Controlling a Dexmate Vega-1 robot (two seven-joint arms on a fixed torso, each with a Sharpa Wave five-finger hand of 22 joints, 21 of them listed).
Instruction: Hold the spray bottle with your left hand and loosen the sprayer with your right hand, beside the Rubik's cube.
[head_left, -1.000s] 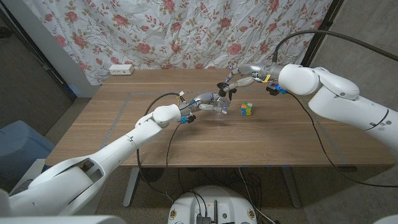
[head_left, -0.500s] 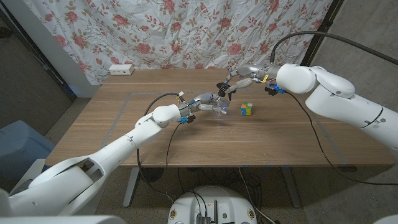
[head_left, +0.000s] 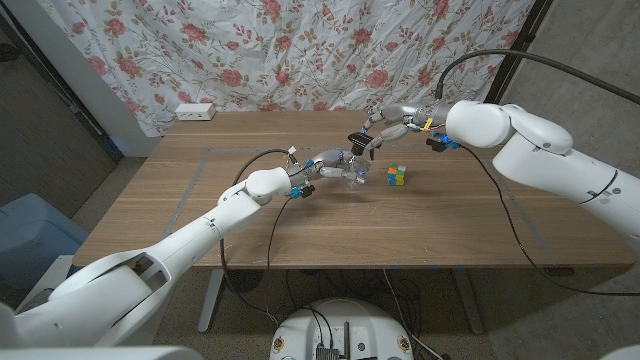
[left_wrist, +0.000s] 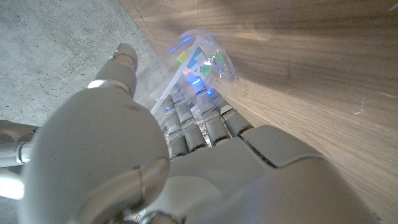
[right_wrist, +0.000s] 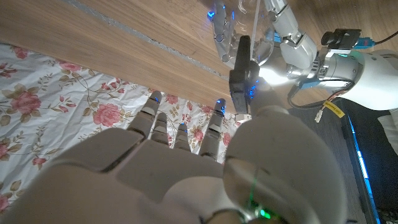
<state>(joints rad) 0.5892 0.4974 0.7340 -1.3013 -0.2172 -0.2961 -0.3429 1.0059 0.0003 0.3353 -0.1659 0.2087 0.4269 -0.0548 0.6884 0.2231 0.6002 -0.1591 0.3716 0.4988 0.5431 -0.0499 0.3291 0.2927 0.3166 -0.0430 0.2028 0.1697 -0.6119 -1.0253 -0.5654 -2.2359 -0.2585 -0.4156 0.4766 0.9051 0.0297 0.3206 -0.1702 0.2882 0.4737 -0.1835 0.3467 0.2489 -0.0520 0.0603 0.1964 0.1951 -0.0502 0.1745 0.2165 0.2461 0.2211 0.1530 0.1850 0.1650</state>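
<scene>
A clear spray bottle (head_left: 354, 178) stands on the table just left of the Rubik's cube (head_left: 397, 176). My left hand (head_left: 330, 163) grips the bottle's body from the left; in the left wrist view its fingers (left_wrist: 199, 121) wrap the clear bottle (left_wrist: 200, 57). The black sprayer (head_left: 357, 141) is at the bottle's top, pinched by my right hand (head_left: 386, 126) reaching in from the right. The right wrist view has the sprayer (right_wrist: 241, 73) between the thumb and fingers of my right hand (right_wrist: 186, 162), above the bottle (right_wrist: 249, 22). Whether the sprayer is still seated on the neck I cannot tell.
A white power strip (head_left: 195, 112) lies at the table's far left edge, in front of a flowered curtain (head_left: 300, 50). A black cable (head_left: 300, 195) hangs from my left forearm over the table (head_left: 200, 200).
My right hand and the sprayer have shifted very slightly downward. The left hand, the bottle and the cube have stayed where they were.
</scene>
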